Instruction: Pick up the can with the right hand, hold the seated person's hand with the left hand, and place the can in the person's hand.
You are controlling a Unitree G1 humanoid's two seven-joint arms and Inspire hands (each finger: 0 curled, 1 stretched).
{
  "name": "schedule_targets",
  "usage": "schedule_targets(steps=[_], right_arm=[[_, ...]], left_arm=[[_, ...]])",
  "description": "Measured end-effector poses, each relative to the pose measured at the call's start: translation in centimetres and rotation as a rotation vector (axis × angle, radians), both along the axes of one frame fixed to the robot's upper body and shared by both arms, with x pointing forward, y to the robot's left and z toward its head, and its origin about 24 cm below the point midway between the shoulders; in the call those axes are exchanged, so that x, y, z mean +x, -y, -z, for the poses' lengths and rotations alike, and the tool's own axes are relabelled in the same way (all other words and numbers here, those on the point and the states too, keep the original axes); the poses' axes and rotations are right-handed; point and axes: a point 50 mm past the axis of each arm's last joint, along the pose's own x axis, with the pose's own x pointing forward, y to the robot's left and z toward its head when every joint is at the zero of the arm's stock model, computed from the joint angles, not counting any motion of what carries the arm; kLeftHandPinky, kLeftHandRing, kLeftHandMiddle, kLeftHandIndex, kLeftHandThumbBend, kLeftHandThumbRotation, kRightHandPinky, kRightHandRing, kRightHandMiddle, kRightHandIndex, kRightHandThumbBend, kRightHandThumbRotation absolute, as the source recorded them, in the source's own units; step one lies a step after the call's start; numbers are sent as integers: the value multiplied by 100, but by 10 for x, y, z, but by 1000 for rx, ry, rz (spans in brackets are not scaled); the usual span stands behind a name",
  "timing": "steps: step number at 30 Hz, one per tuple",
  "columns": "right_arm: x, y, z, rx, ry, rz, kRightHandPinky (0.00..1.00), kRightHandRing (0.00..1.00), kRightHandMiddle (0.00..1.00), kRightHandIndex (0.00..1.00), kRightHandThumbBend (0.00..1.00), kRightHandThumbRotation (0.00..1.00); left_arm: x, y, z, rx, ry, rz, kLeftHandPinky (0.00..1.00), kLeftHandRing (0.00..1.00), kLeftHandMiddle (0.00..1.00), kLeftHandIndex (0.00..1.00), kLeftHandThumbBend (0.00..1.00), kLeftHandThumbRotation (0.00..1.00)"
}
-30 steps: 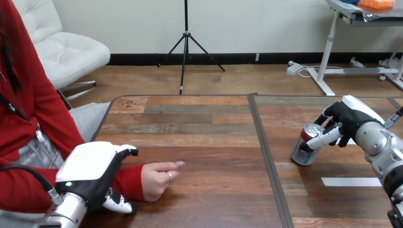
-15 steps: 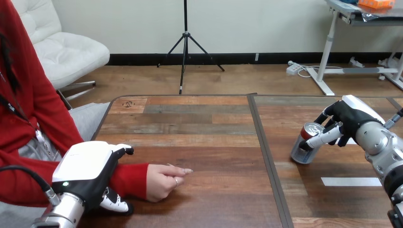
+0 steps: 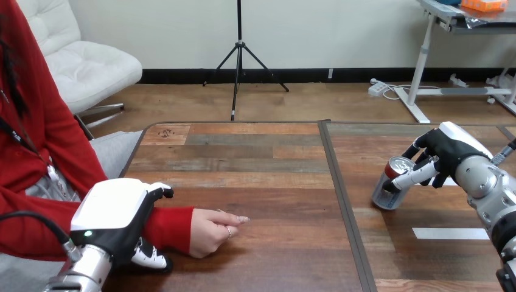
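The wooden bench (image 3: 255, 164) is seen across the lower two thirds of the frame, divided by a dark seam right of centre. At the lower left, the robot's left hand (image 3: 112, 213) is laid over the person's red sleeve (image 3: 173, 222); its fingers are curled over the top of the forearm and its thumb is tucked beneath, but the hand is still open around the forearm just behind the wrist. At the right edge, the right hand (image 3: 449, 153) is closed round the can (image 3: 383, 194), one finger crossing the front below the rim and the others wrapped behind. The person's hand (image 3: 213, 231) is rested on the bench at lower centre-left, loosely curled, one finger pointed right. The can is tilted, its top leaning towards the right hand, its base at the bench right of the seam. A white strip (image 3: 449, 233) is seen flat on the bench at lower right, apart from the can.
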Motion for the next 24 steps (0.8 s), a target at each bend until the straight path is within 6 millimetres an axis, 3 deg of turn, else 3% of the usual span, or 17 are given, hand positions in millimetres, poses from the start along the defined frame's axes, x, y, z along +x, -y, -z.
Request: schedule_targets(steps=[24], right_arm=[[0,0,0,8,4,1,38,40,46,50,76,0]], left_arm=[[15,2,6,14,28,10,67,72,73,71,100,0]])
